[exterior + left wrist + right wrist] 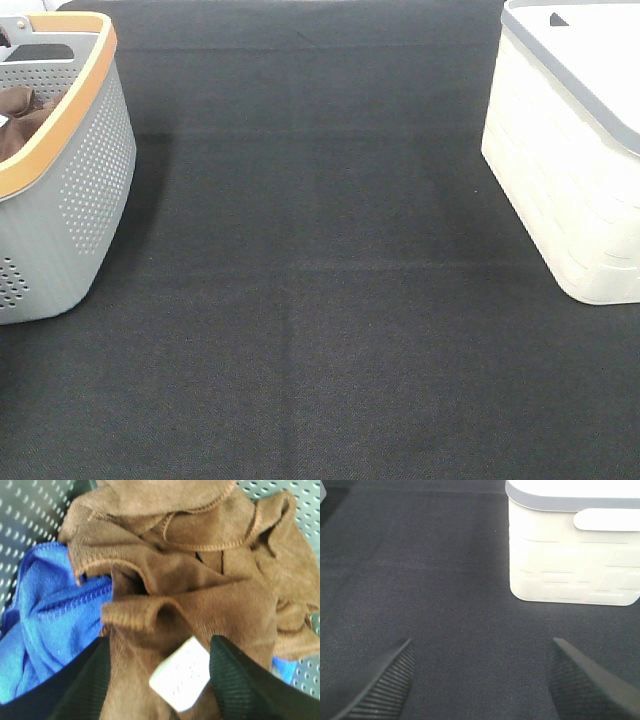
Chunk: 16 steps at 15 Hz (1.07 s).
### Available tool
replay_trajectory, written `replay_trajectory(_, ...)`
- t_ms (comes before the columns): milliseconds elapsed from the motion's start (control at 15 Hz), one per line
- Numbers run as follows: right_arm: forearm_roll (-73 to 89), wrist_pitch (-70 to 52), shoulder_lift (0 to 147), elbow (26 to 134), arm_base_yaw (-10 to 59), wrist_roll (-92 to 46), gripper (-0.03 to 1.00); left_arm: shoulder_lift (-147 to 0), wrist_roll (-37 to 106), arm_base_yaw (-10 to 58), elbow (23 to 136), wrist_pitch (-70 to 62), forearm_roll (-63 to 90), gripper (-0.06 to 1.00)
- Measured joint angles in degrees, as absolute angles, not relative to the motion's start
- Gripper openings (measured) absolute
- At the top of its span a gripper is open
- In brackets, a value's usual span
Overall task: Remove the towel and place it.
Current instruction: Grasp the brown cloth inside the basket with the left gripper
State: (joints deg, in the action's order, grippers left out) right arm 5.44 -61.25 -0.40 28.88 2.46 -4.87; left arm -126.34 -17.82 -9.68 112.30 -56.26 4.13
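A crumpled brown towel with a white tag lies in the grey perforated basket, on top of a blue towel. A bit of the brown towel shows over the basket rim in the exterior high view. My left gripper is down inside the basket, open, with its fingers on either side of a fold of the brown towel. My right gripper is open and empty above the black table cloth, facing the white bin. Neither gripper shows in the exterior high view.
The grey basket has an orange rim and stands at the far left. The white lidded bin stands at the far right. Black cloth covers the table between them.
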Motion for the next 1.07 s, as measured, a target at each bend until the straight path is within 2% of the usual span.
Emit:
replay_trajectory(267, 5.44, -61.25, -0.4, 28.88, 2.46, -4.87, 0.7, -128.46, -18.51, -9.68, 112.41, -49.68, 6.13, 0.56)
replay_trajectory(467, 5.44, -61.25, -0.4, 28.88, 2.46, -4.87, 0.7, -129.37, -18.62, -9.68, 112.41, -49.68, 7.51, 0.56)
replay_trajectory(600, 5.44, -61.25, -0.4, 28.88, 2.46, -4.87, 0.7, -129.89, -18.62, -9.68, 112.41, -51.68, 7.62, 0.5)
replay_trajectory(733, 5.44, -61.25, -0.4, 28.88, 2.46, -4.87, 0.7, -129.89, -18.62, -9.68, 112.41, -52.83, 7.56, 0.36)
replay_trajectory(933, 5.44, -61.25, -0.4, 28.88, 2.46, -4.87, 0.7, -129.89, -18.62, -9.68, 112.41, -53.97, 6.99, 0.09)
replay_trajectory(1000, 5.44, -61.25, -0.4, 28.88, 2.46, -4.87, 0.7, -129.89, -18.11, -9.68, 112.41, -54.43, 6.99, 0.03)
replay_trajectory(1067, 5.44, -61.25, -0.4, 28.88, 2.46, -4.87, 0.7, -129.89, -18.11, -9.68, 112.41, -54.43, 6.99, 0.03)
